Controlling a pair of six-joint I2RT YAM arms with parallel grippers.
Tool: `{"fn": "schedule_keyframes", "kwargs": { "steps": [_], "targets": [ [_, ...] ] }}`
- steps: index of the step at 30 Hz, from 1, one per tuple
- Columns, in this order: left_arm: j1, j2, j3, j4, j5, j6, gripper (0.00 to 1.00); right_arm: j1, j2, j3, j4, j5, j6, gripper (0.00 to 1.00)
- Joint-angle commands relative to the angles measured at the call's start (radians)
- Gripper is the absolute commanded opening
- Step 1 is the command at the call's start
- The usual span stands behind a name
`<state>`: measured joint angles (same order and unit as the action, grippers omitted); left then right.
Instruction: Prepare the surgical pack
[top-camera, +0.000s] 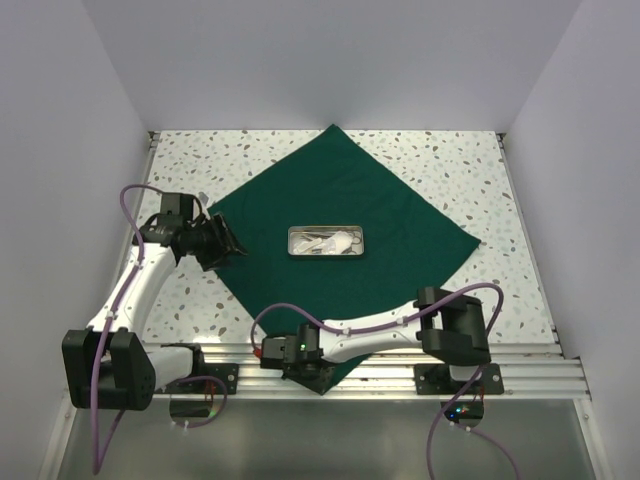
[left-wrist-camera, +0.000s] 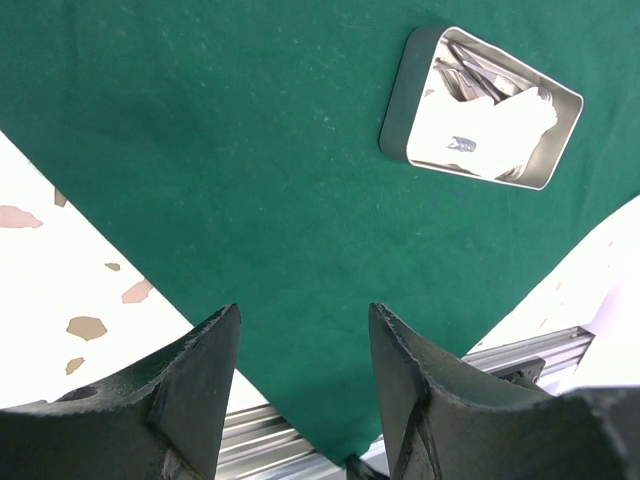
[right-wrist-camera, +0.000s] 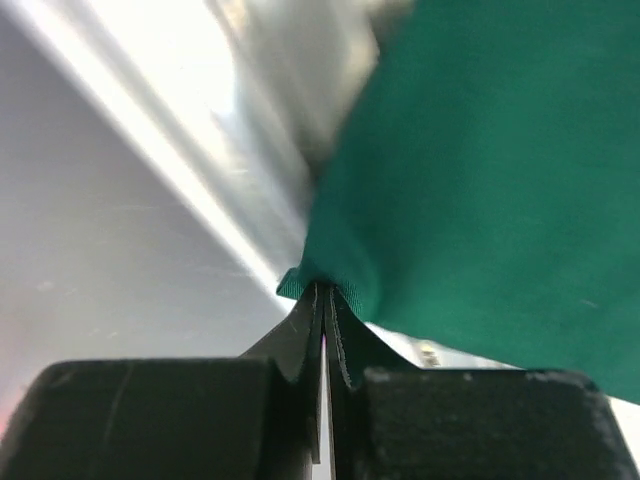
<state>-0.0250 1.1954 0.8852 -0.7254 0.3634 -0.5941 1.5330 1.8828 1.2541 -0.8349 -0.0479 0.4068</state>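
Note:
The surgical pack's dark green drape (top-camera: 340, 190) lies flat as a diamond on the speckled table. At its middle sits a small steel tray (top-camera: 326, 242) holding instruments (left-wrist-camera: 470, 65) and white gauze (left-wrist-camera: 500, 125). My right gripper (top-camera: 318, 376) is at the near edge, shut on the drape's near corner (right-wrist-camera: 300, 280), with cloth pinched between its tips (right-wrist-camera: 325, 290). My left gripper (top-camera: 222, 245) hovers over the drape's left corner. It stands open (left-wrist-camera: 305, 310) with flat cloth (left-wrist-camera: 250, 180), bare table and metal rail showing between the fingers.
Aluminium rails (top-camera: 400, 375) run along the near table edge under the drape's pinched corner. White walls enclose the table on three sides. Bare speckled tabletop (top-camera: 450, 160) shows around the drape's corners.

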Motion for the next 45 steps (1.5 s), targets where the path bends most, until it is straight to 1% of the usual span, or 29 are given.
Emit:
{"fn": "schedule_keyframes", "kwargs": {
  "steps": [1,3,4,5,6,8,9,12,19,28,32,35,36,38,39,41,42,44,45],
  "targets": [
    [0.011,-0.023,0.011,0.021,0.019,-0.009,0.58,-0.020,-0.051,-0.053,0.026,0.216,0.030,0.00],
    [0.013,-0.022,0.014,0.020,0.020,-0.010,0.58,-0.020,-0.112,-0.058,0.042,0.214,0.020,0.00],
    [0.013,-0.020,0.015,0.020,0.020,-0.010,0.58,-0.017,-0.129,-0.061,0.052,0.198,0.003,0.05],
    [0.014,-0.019,0.014,0.021,0.023,-0.010,0.58,-0.017,-0.146,-0.065,0.069,0.182,0.000,0.14],
    [0.014,-0.017,0.014,0.021,0.023,-0.010,0.58,-0.016,-0.157,-0.065,0.072,0.157,-0.005,0.26],
    [0.014,-0.014,0.008,0.026,0.029,-0.013,0.58,-0.013,-0.152,-0.062,0.072,0.143,-0.022,0.36],
    [0.014,-0.013,0.006,0.029,0.031,-0.015,0.58,-0.008,-0.140,-0.061,0.074,0.148,-0.023,0.43],
    [0.014,-0.013,0.000,0.037,0.043,-0.023,0.58,0.004,-0.123,-0.050,0.072,0.145,-0.031,0.47],
    [0.014,-0.016,-0.005,0.040,0.046,-0.026,0.58,0.032,-0.090,-0.044,0.094,0.077,-0.054,0.52],
    [0.016,-0.014,-0.019,0.047,0.046,-0.026,0.58,0.061,-0.024,-0.030,0.094,0.068,-0.066,0.55],
    [0.017,-0.014,-0.017,0.046,0.046,-0.019,0.58,0.064,-0.002,-0.022,0.089,0.077,-0.069,0.51],
    [0.020,-0.013,-0.015,0.046,0.045,-0.018,0.58,0.064,-0.002,-0.021,0.069,0.124,-0.048,0.32],
    [0.020,-0.013,-0.012,0.043,0.043,-0.016,0.58,0.059,-0.019,-0.022,0.066,0.175,-0.028,0.21],
    [0.023,-0.010,-0.005,0.037,0.037,-0.010,0.58,0.049,-0.042,-0.030,0.054,0.221,-0.007,0.15],
    [0.023,-0.008,-0.002,0.028,0.034,-0.009,0.58,0.029,-0.065,-0.032,0.050,0.259,0.015,0.07],
    [0.023,-0.002,0.012,0.021,0.025,-0.004,0.58,-0.005,-0.086,-0.036,0.037,0.278,0.029,0.04],
    [0.023,0.001,0.026,0.015,0.013,-0.001,0.58,-0.017,-0.114,-0.035,0.036,0.301,0.032,0.01],
    [0.023,0.009,0.041,0.009,-0.001,0.004,0.58,-0.048,-0.143,-0.022,0.019,0.324,0.033,0.00],
    [0.023,0.015,0.064,-0.002,-0.017,0.010,0.58,-0.086,-0.171,-0.015,0.013,0.335,0.030,0.00]
  ]
}}
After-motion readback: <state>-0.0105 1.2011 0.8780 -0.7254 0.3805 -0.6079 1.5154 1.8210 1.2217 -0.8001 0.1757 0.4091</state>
